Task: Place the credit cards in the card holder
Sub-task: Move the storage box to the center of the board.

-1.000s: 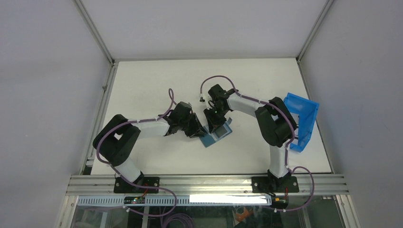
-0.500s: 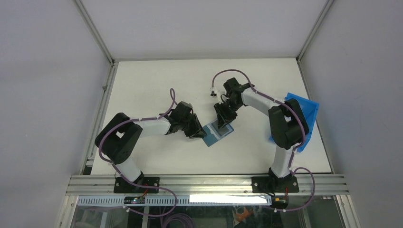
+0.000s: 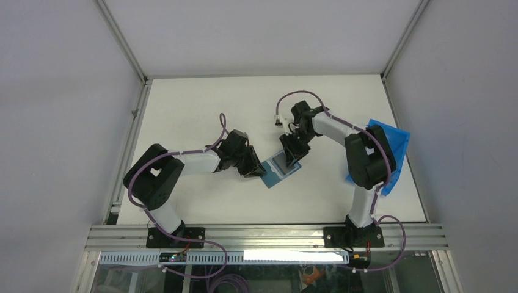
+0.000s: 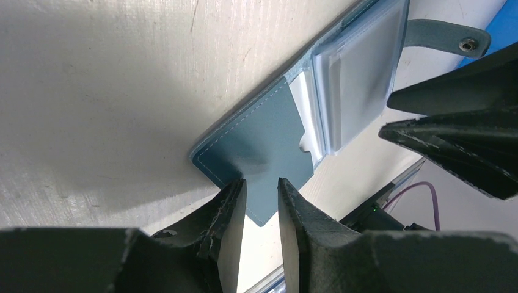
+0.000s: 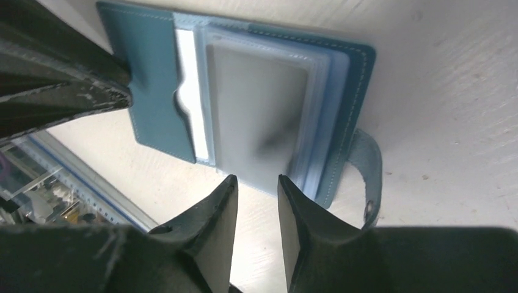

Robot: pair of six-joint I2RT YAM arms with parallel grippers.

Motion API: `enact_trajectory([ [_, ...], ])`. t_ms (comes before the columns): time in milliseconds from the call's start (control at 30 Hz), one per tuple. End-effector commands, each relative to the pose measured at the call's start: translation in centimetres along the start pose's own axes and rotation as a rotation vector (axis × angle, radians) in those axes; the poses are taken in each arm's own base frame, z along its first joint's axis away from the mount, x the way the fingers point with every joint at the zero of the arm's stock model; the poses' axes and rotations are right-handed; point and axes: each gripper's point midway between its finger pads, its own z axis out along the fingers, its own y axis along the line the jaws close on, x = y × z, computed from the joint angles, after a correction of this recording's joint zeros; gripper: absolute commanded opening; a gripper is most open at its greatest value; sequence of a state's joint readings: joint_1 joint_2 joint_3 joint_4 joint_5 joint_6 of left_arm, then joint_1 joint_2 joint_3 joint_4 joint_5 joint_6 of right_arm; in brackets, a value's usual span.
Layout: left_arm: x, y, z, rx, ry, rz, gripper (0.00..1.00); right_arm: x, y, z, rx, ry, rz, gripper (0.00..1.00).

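Observation:
The teal card holder (image 3: 280,168) lies open on the table mid-centre. In the right wrist view (image 5: 153,91) a pale grey card (image 5: 256,110) sits in its clear pocket, a white card edge (image 5: 186,85) shows in the left slot, and the snap tab (image 5: 366,177) hangs off the right. My left gripper (image 3: 256,171) is partly open, the corner of the holder's teal flap (image 4: 262,140) between its tips. My right gripper (image 3: 293,151) is partly open and empty, its tips (image 5: 256,180) over the holder's clear pocket. No loose cards show.
A bright-blue plastic bin (image 3: 394,146) stands at the table's right edge behind the right arm; its inside is hidden. A metal rail (image 3: 269,235) runs along the near edge by the arm bases.
My right gripper has moved to the right over the holder, and its arm has swung nearer the bin. The left gripper and the holder have stayed put.

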State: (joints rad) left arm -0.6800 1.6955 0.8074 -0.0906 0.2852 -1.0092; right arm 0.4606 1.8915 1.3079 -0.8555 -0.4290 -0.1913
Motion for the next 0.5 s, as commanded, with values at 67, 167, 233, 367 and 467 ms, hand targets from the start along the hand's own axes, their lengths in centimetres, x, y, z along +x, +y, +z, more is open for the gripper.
enact_trajectory([
  [67,-0.1,-1.3,-0.4,0.028,0.001,0.021,0.29,-1.5,3.8,-5.2,-0.157,-0.145,-0.139,0.36],
  [167,-0.3,-2.6,-1.0,0.065,-0.004,0.021,0.30,-0.9,5.1,-6.2,-0.203,-0.169,-0.192,0.38],
  [233,-0.5,-3.4,-1.4,0.086,-0.011,0.022,0.30,-0.5,5.3,-6.4,-0.209,-0.180,-0.207,0.40],
  [367,-0.8,-4.6,-2.0,0.117,-0.016,0.023,0.30,-0.1,5.0,-6.3,-0.187,-0.175,-0.212,0.40],
  [467,-0.9,-5.4,-2.4,0.142,-0.021,0.023,0.30,-0.1,5.2,-7.5,-0.175,-0.190,-0.254,0.41],
])
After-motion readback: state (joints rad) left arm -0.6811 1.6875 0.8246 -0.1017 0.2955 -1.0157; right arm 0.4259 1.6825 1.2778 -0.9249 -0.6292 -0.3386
